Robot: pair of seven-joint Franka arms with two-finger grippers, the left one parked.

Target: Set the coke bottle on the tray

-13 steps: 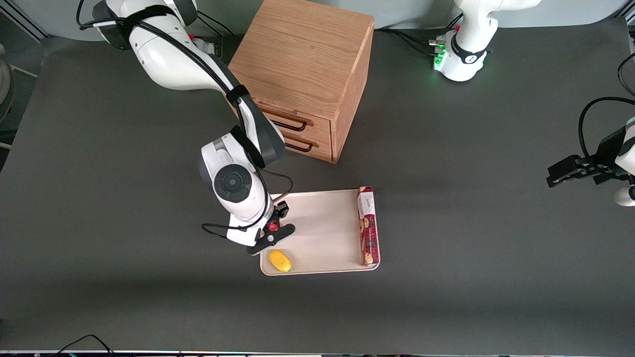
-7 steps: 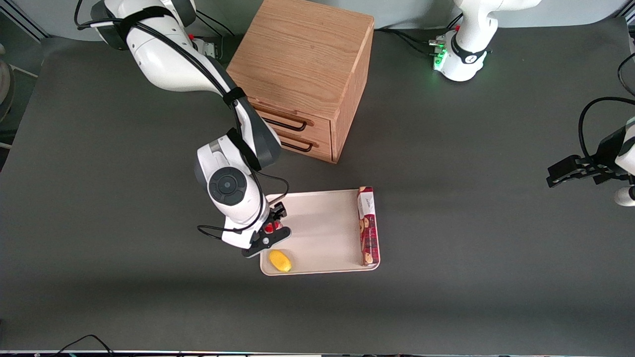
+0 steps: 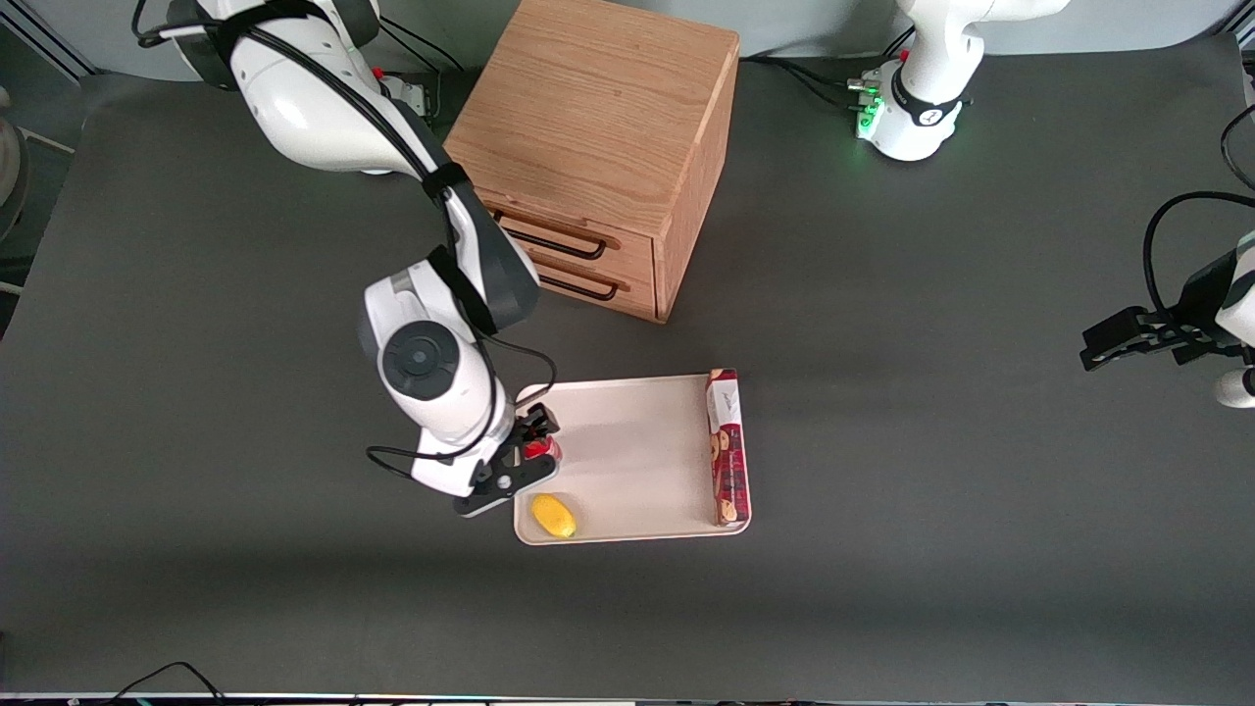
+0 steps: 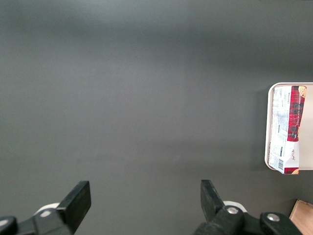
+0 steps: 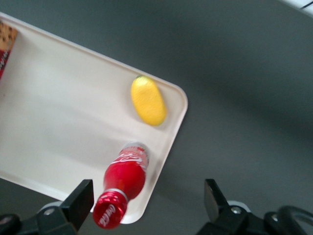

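Spread apart and gripping nothing, the claw [image 3: 525, 453] is hanging just above the coke bottle [image 5: 123, 181]; that bottle is standing upright on the tray [image 5: 58, 107], close to the rim; a lemon [image 5: 148, 100] is lying at its one o'clock. Any sideways brush could be tipping the tall, glossy, round bottle over the low rim.

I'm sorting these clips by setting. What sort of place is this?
Probably a robot lab bench, not a home: a dark mat table carries only props: a wooden drawer cabinet and a tray with the coke bottle. The open gripper hangs above the bottle.
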